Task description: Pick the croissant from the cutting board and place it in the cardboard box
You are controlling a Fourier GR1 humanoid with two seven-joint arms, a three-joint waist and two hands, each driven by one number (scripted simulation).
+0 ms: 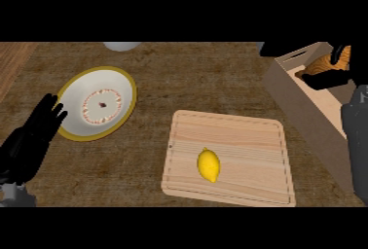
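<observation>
Holding the croissant (338,57) with curled fingers, the right hand (332,78) is over the open cardboard box (298,99). A lemon (208,165) lies on the cutting board (244,136). The left hand (32,141) rests spread out beside a plate (122,87) on the desk (187,73).

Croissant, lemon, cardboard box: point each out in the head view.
croissant (339,57), head view, on the orange-brown pastry showing above the right robot hand.
lemon (208,165), head view, on the middle of the yellow fruit on the board.
cardboard box (302,99), head view, on its near side wall.
</observation>
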